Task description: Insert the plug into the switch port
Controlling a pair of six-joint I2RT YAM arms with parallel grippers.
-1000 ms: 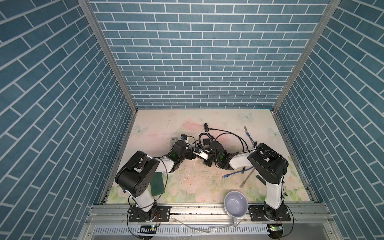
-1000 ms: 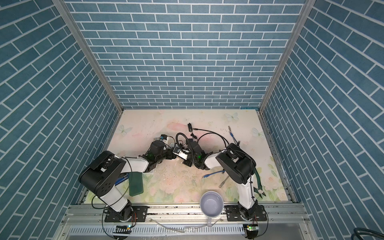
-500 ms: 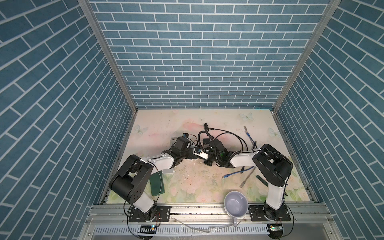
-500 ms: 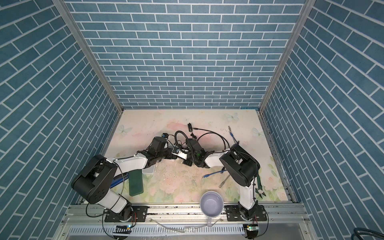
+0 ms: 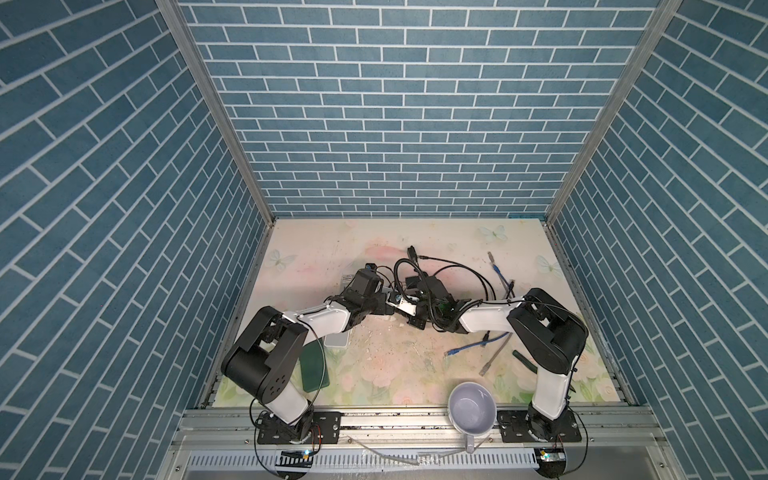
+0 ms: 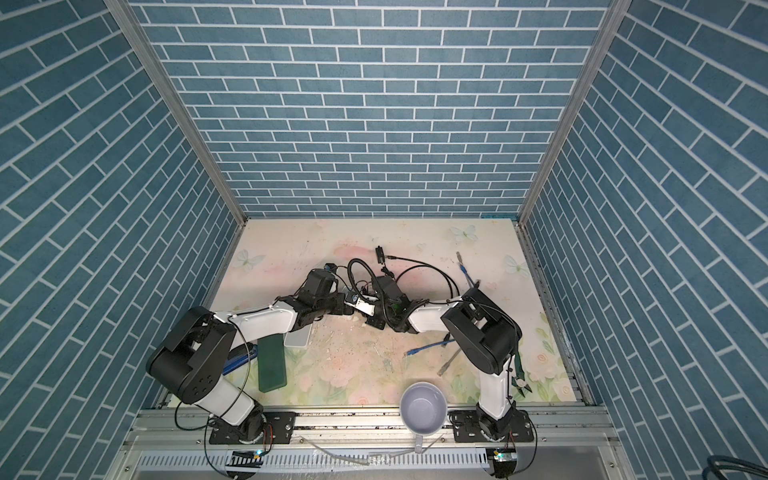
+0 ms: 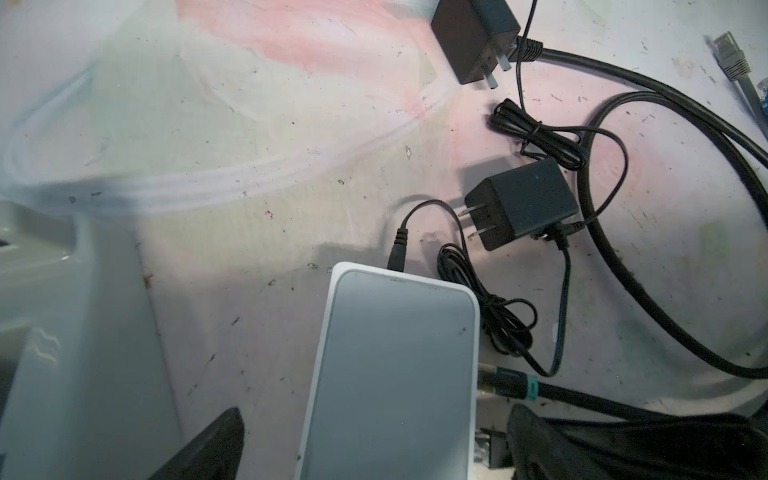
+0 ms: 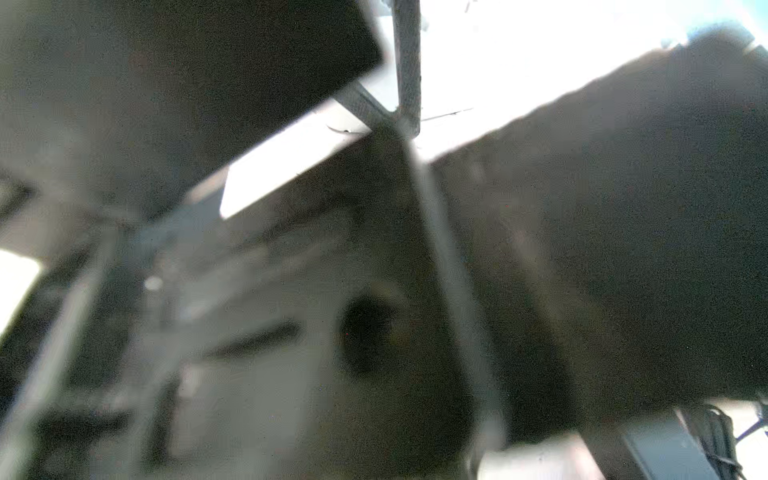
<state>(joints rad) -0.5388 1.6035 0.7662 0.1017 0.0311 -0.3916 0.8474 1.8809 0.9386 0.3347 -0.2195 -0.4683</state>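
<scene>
At the middle of the bench (image 5: 374, 374), the white switch (image 7: 395, 374) lies flat between the 2 arms. The left claw (image 7: 374, 415) stands wide apart, with 1 finger on either side of the switch. A black plug (image 7: 507, 384) with a teal band sits against the switch's long side, close to the right claw (image 5: 417, 318). I cannot tell whether the plug is fully seated; the right claw is slightly apart, though its wrist view is blurred.
</scene>
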